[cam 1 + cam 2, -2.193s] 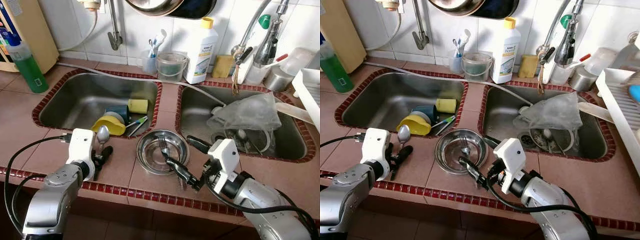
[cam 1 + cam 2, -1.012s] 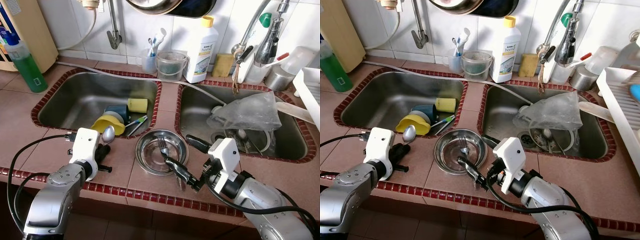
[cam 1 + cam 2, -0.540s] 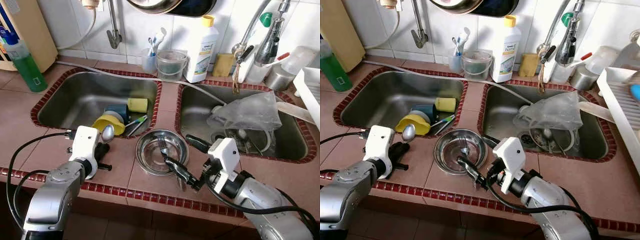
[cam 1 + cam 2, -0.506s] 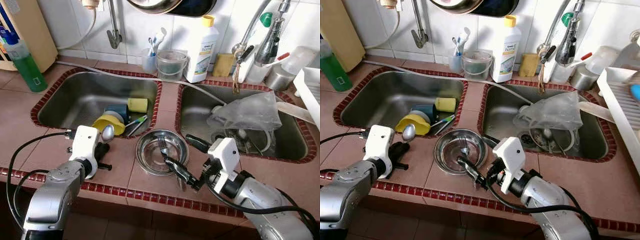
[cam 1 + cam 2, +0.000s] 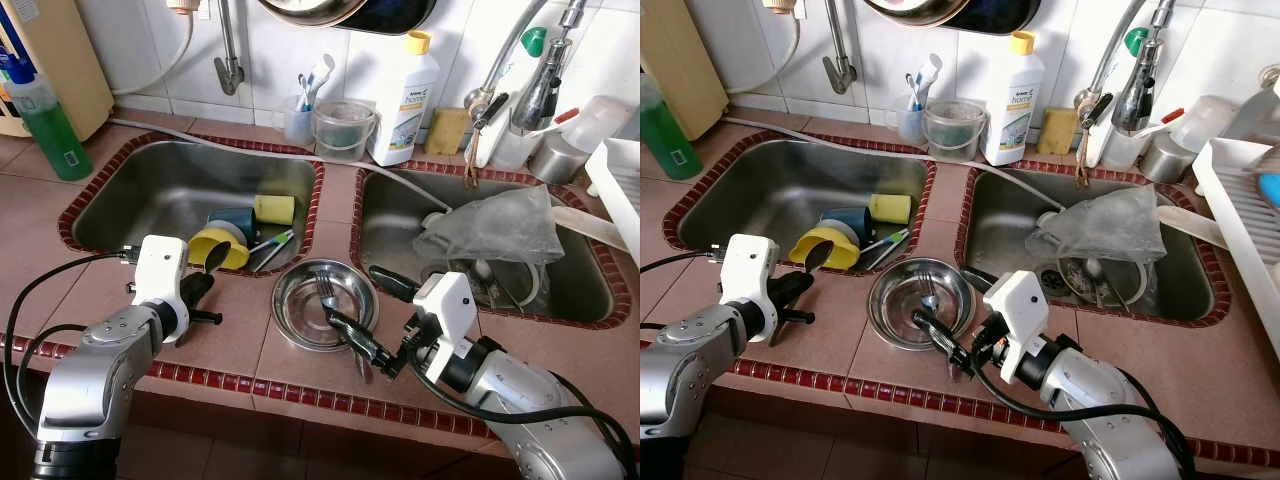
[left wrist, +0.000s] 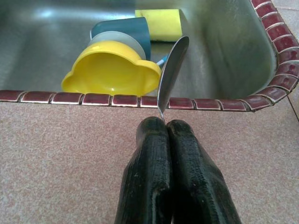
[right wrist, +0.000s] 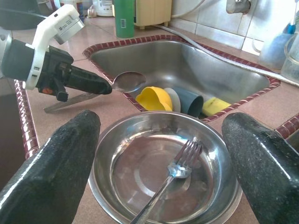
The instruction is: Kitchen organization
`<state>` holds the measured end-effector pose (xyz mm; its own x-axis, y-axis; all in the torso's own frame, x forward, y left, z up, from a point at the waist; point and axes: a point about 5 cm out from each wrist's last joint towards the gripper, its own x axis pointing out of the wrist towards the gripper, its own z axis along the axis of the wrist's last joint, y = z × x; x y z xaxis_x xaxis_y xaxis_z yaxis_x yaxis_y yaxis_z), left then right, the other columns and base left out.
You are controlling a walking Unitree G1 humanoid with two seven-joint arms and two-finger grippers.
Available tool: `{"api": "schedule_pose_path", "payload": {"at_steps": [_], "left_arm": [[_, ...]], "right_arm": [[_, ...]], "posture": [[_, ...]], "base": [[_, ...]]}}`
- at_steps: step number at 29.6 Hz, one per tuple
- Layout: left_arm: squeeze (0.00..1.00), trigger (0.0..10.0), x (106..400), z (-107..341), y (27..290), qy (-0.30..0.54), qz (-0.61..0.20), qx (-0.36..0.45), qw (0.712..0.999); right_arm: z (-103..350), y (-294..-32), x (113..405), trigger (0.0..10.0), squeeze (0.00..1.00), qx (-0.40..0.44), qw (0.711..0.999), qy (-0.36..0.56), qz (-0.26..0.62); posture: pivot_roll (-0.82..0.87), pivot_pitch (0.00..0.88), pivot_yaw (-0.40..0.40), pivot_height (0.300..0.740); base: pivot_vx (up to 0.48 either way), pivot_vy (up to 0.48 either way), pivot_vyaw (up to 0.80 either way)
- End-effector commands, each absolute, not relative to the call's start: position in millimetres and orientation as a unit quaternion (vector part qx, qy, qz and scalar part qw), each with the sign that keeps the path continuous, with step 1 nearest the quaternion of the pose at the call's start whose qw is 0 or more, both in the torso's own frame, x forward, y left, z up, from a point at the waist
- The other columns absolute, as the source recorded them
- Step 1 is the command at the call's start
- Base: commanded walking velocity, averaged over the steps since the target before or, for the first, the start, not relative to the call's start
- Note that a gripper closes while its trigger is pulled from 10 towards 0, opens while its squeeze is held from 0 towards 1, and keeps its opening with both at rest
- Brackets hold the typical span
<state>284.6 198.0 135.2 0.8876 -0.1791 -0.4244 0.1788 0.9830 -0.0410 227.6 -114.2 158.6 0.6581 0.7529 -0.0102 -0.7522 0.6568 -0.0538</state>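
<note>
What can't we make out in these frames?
- Right sink contents: a crumpled plastic bag covers most of them in the eye views.
- Spoon handle: hidden inside the shut left gripper, left wrist view.
- Fork handle end: cut off by the frame edge, right wrist view.
- Detergent bottle label text: too small to read.

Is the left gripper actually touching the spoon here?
Touching. In the left wrist view, the left gripper has its fingers pressed together on the spoon, whose bowl sticks out past the fingertips toward the left sink.
</note>
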Motion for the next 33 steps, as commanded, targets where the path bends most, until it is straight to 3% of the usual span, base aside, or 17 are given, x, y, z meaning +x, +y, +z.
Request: {"api": "schedule_pose_path", "payload": {"at_steps": [1, 8, 9, 10, 11, 33], "left_arm": [[0.0, 0.0, 280.6, 126.5, 202.0, 0.243, -0.087, -0.001, 0.966], [0.0, 0.0, 276.3, 123.1, 200.1, 0.251, -0.09, 0.004, 0.964], [0.0, 0.9, 275.8, 121.8, 200.7, 0.254, -0.087, 0.005, 0.963], [0.0, 0.9, 275.2, 120.3, 201.5, 0.258, -0.082, 0.005, 0.963], [0.0, 10.0, 274.9, 118.7, 202.5, 0.262, -0.078, 0.009, 0.962], [0.0, 10.0, 286.4, 153.0, 214.3, 0.196, -0.061, -0.019, 0.979]], "right_arm": [[160.0, -113.4, 227.2, 10.0, 0.0, -0.029, 0.908, -0.011, 0.419], [159.9, -114.8, 225.7, 10.0, 0.0, -0.03, 0.907, -0.008, 0.419], [159.9, -115.1, 225.7, 10.0, 0.0, -0.03, 0.908, -0.008, 0.419], [159.8, -115.5, 225.5, 10.0, 0.0, -0.03, 0.908, -0.007, 0.418], [159.8, -115.9, 225.2, 10.0, 0.0, -0.031, 0.908, -0.007, 0.418], [159.5, -115.6, 224.3, 10.0, 0.0, -0.029, 0.908, -0.004, 0.417]], "posture": [[-0.03, 0.051, -0.045, 0.74], [-0.03, 0.063, -0.049, 0.74], [-0.03, 0.066, -0.05, 0.74], [-0.03, 0.066, -0.051, 0.74], [-0.03, 0.07, -0.051, 0.74], [-0.03, 0.086, -0.051, 0.74]], "base": [[0.0, 0.0, 0.0], [0.0, 0.0, 0.0], [0.0, 0.0, 0.0], [0.0, 0.0, 0.0], [0.0, 0.0, 0.0], [0.0, 0.0, 0.0]]}}
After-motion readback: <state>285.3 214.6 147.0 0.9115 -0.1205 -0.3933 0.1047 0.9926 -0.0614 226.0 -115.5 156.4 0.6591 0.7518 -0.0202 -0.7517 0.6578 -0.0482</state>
